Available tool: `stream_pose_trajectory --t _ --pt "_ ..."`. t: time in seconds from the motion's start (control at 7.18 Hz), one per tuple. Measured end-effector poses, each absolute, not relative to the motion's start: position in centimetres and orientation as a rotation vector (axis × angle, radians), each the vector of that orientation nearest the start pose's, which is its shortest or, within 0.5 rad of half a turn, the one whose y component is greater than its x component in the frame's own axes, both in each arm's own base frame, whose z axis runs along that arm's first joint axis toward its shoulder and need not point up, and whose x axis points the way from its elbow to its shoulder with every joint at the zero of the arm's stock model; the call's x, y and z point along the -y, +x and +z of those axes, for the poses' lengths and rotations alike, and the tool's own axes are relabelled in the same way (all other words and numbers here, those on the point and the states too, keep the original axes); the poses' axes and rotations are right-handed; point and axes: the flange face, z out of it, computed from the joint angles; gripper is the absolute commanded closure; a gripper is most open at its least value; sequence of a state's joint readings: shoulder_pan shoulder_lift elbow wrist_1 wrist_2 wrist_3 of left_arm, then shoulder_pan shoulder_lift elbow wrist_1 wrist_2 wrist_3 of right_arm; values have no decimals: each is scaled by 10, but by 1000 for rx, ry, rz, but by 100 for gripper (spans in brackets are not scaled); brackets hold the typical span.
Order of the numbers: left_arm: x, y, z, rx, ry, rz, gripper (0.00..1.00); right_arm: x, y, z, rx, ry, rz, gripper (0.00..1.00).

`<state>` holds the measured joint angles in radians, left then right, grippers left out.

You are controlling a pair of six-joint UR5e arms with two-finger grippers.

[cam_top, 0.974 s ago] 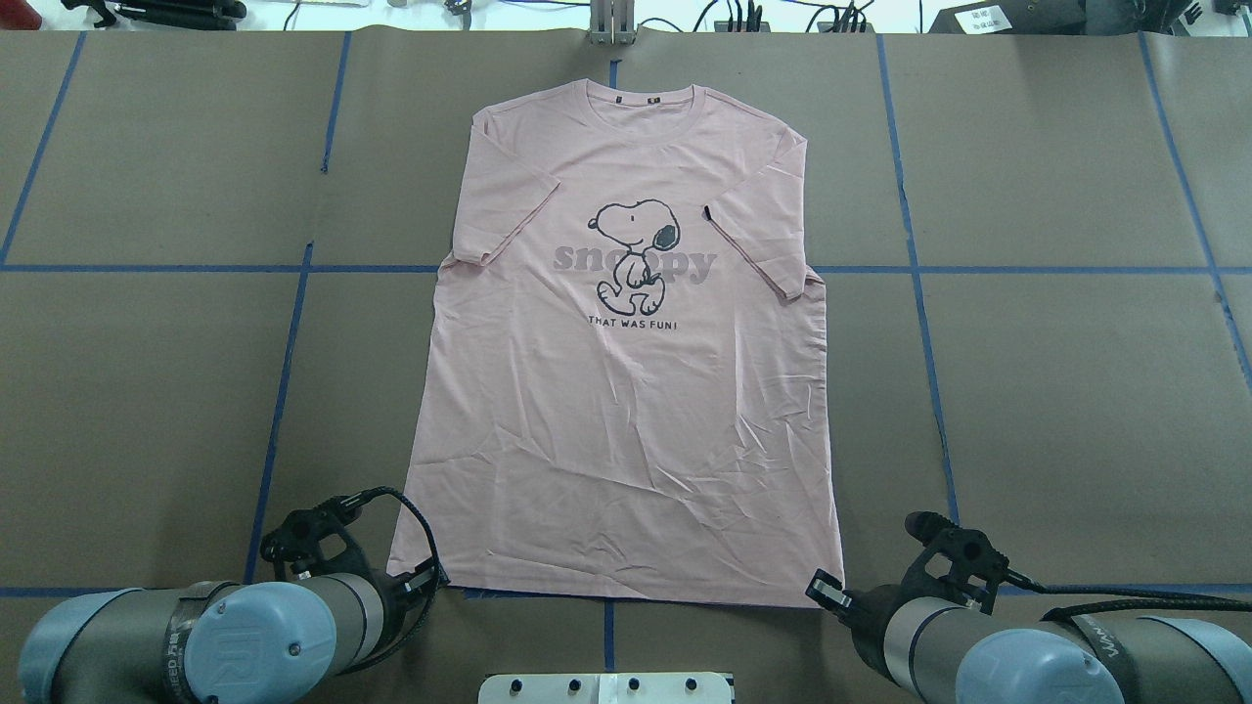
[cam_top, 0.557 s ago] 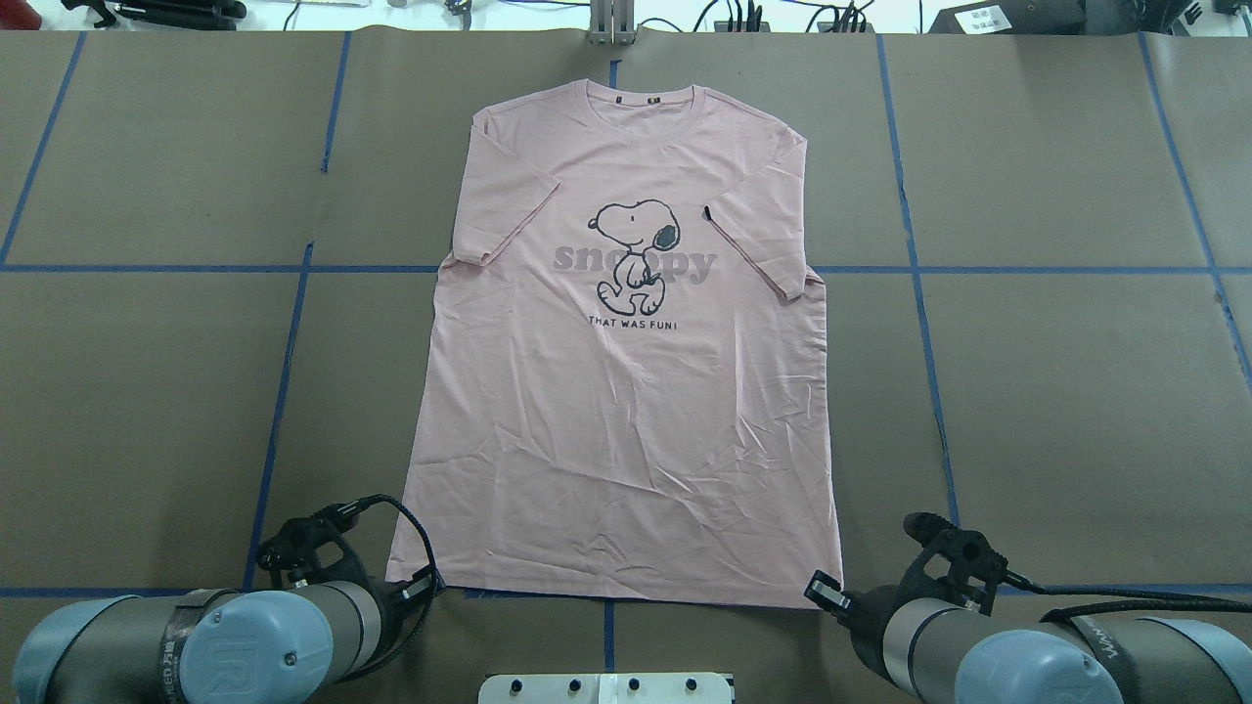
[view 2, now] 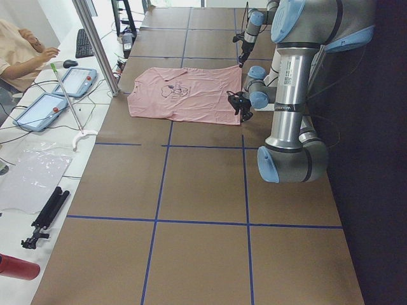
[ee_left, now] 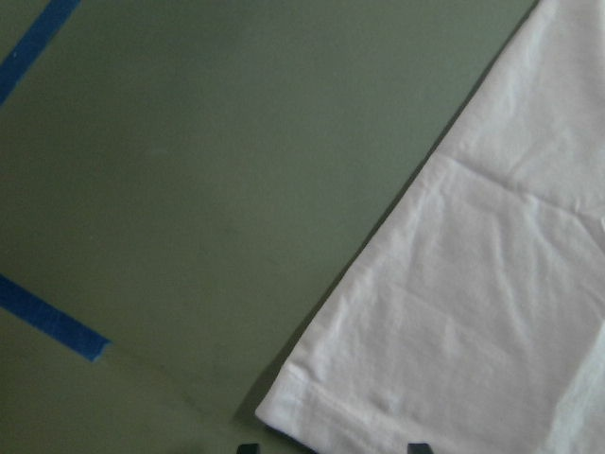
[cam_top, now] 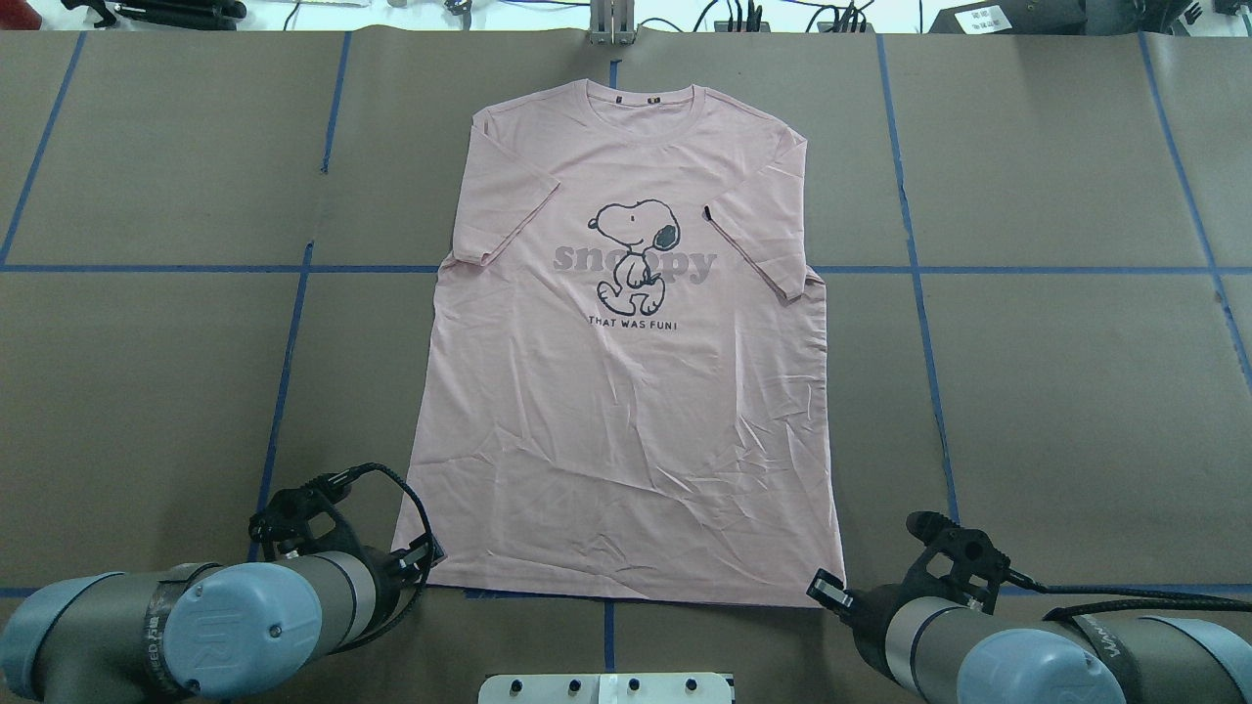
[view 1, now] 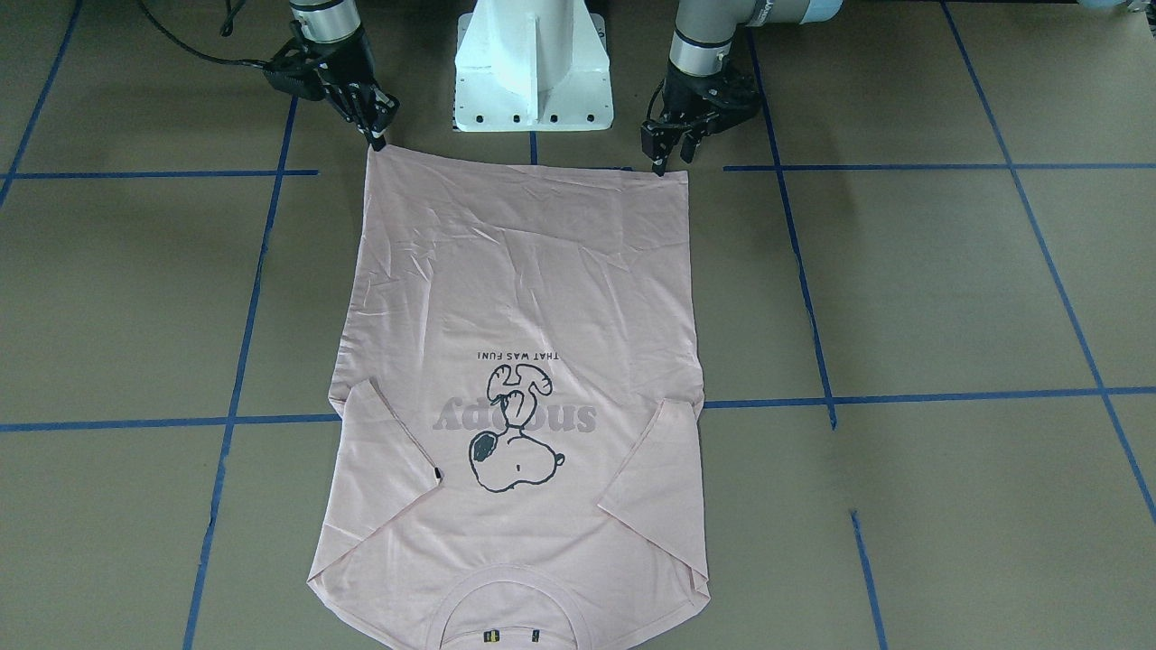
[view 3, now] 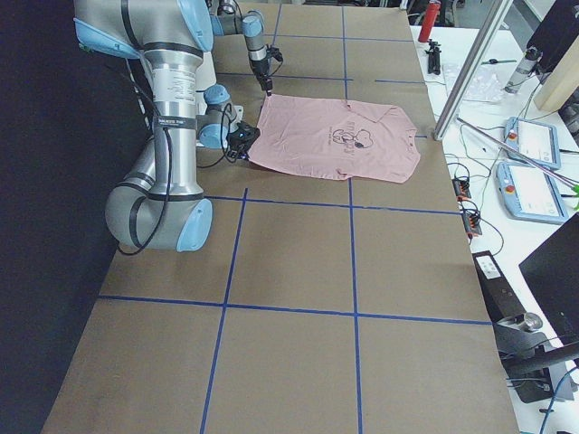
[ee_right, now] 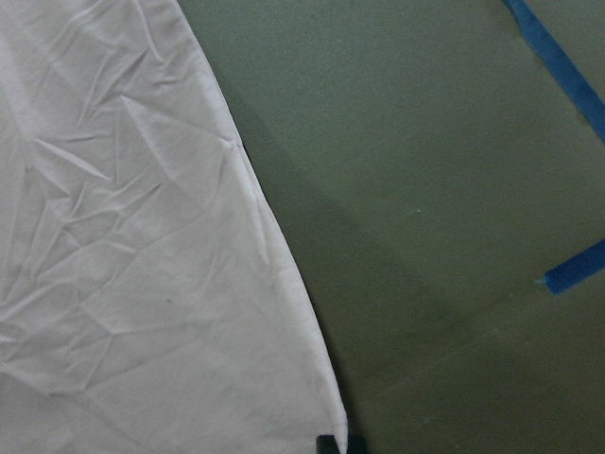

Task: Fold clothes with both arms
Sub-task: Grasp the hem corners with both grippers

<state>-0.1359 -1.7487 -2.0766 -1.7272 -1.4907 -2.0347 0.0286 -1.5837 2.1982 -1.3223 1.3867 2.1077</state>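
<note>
The pale pink T-shirt [cam_top: 626, 411] lies flat and face up on the brown table, collar far from me, both sleeves folded inward over the front. It also shows in the front-facing view [view 1: 524, 298]. My left gripper [cam_top: 423, 565] is low at the shirt's near-left hem corner. In the left wrist view its fingertips [ee_left: 248, 447] stand wide apart on either side of that corner [ee_left: 312, 416], so it is open. My right gripper [cam_top: 827, 592] is at the near-right hem corner. In the right wrist view the right gripper [ee_right: 340, 445] has its tips close together on the corner.
The white pedestal base [view 1: 533, 63] stands between the arms at the table's near edge. Blue tape lines [cam_top: 284, 391] grid the brown table cover. A metal post [view 2: 95, 44] and operator tablets [view 2: 76, 79] are on the far side.
My left arm has risen slightly and its gripper has settled at the near-left hem corner. The right arm and the shirt have not visibly moved.
</note>
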Motion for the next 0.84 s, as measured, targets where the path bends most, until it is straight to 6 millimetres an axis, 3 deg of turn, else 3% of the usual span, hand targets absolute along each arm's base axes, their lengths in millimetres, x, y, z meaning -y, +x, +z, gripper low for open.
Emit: stream_pose_trajectory --t 0.42,0.56,0.7,0.84 --pt "213 503 339 -826 -55 -601 39 165 -449 350 890 -50 608 100" --pt "213 504 341 -821 -56 -600 58 165 -449 350 890 -50 608 100" --pt "212 504 340 -823 -60 -600 89 165 -449 350 890 -50 608 100" --pt "212 504 339 -825 -64 -601 100 165 -449 350 890 -49 609 100"
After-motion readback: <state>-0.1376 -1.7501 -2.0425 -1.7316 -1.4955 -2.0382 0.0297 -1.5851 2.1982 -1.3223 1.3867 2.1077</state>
